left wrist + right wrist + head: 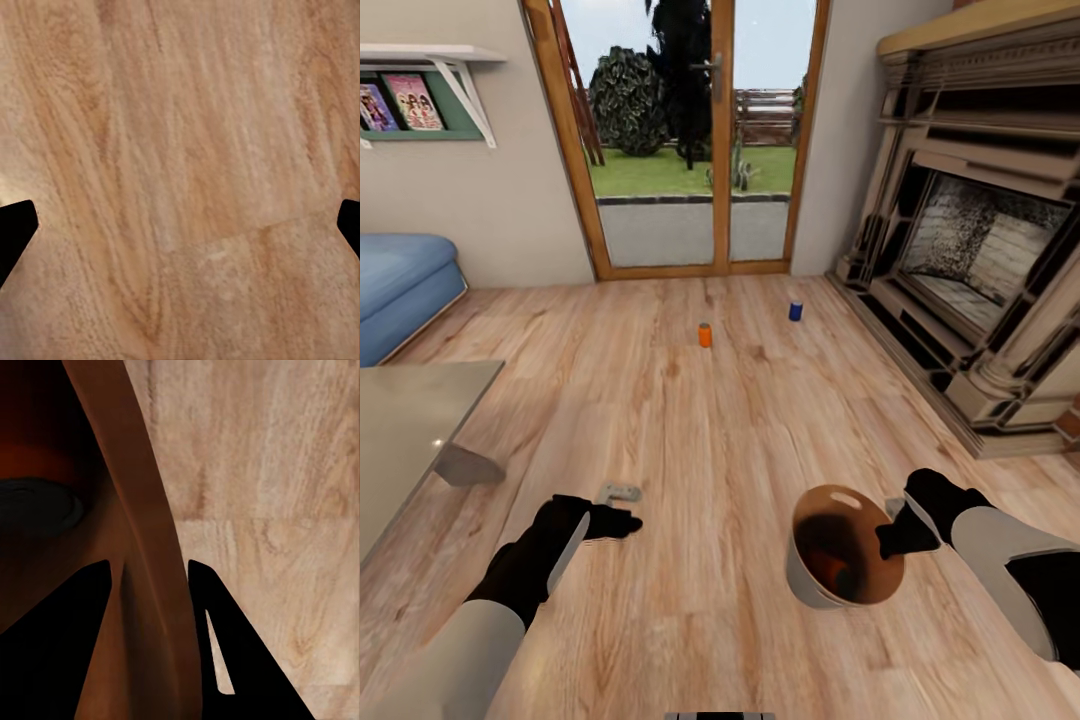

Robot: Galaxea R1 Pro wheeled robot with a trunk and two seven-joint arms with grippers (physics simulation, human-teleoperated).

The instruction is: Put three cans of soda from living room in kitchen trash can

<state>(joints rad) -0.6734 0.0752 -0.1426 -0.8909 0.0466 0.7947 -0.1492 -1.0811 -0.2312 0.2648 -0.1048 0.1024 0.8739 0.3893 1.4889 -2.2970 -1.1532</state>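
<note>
Two cans of soda stand on the wood floor ahead, an orange can [705, 335] and, further right, a dark blue can [795, 311]. The tash can [847, 560], grey outside and glossy brown inside, hangs tilted at the lower right. My right gripper [890, 535] is shut on its rim. In the right wrist view the fingers [240, 660] straddle the bin's wall [142, 510]. A silver round top [37, 508] with orange-red around it lies inside. My left gripper [615, 522] hovers open over bare floor, its fingertips [15, 232] wide apart.
A glass-topped table [410, 420] with a grey leg [465, 465] is at the left. The blue sofa [400, 285] lies beyond. A fireplace [980, 250] lines the right wall. Wood-framed glass doors [690, 140] stand ahead.
</note>
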